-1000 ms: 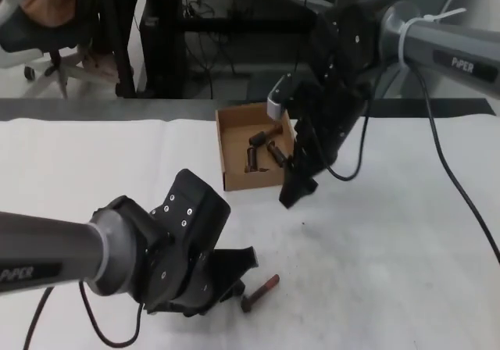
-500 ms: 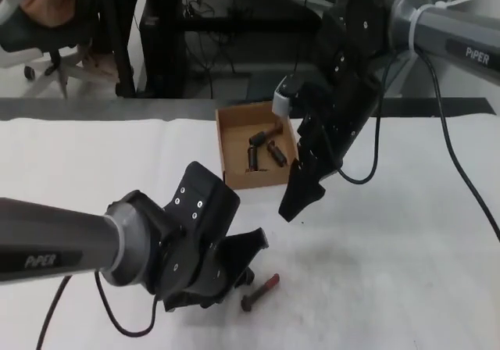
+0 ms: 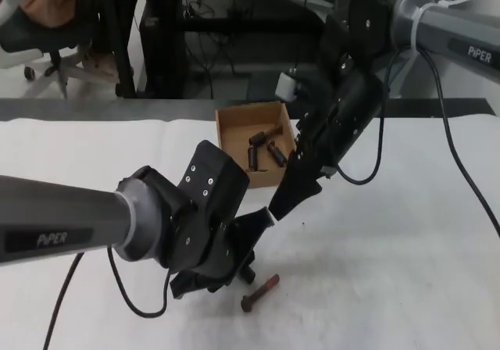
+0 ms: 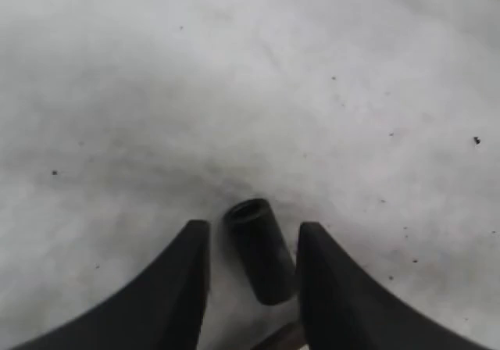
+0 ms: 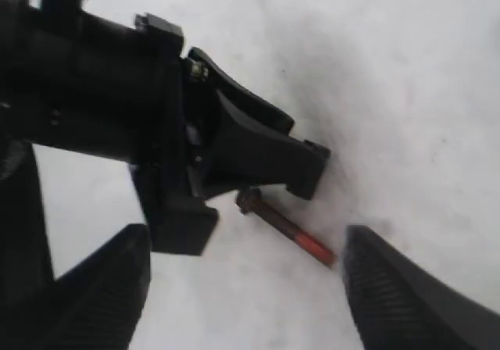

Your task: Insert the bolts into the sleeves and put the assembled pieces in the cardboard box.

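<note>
- The left gripper (image 4: pixel 251 226) is low over the white surface (image 3: pixel 406 248). Its fingers (image 4: pixel 187 287) are released, one on each side of a dark sleeve (image 4: pixel 260 250) lying on its side, with a gap at each side.
- A bolt (image 3: pixel 260 291) with a dark head and reddish shank lies just beside that gripper.
- The right gripper (image 3: pixel 291 194) hangs above the bolt, fingers (image 5: pixel 94 287) spread wide, grasping nothing.
- The cardboard box (image 3: pixel 231 143) sits farther back, with dark assembled pieces (image 3: pixel 266 151) inside.
</note>
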{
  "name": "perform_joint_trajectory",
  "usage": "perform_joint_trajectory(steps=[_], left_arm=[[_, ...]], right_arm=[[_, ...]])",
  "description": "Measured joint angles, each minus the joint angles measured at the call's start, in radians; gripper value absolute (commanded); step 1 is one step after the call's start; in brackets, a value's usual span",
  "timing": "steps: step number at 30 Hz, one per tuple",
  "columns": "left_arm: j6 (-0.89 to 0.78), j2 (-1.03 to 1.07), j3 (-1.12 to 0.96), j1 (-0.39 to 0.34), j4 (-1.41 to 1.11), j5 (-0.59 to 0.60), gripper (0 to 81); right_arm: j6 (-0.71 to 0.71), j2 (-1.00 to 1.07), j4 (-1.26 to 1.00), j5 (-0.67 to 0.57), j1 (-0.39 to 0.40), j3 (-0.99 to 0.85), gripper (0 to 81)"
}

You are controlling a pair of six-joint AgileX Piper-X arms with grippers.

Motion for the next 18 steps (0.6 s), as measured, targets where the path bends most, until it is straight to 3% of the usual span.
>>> perform_joint_trajectory(steps=[9, 17, 18], left_arm=[[-0.027, 0.051, -0.024, 0.0, -0.012, 0.007, 35.3], [-0.019, 0.096, -0.081, 0.0, 0.048, 0.04, 34.7], [-0.014, 0.098, -0.088, 0.0, 0.061, 0.044, 31.6]], right_arm=[[-0.075, -0.09, 0.054, -0.434, -0.054, 0.0, 66.1], [-0.281, -0.21, 0.24, -0.683, -0.132, 0.014, 66.1], [-0.296, -0.229, 0.245, -0.716, -0.138, 0.022, 66.1]])
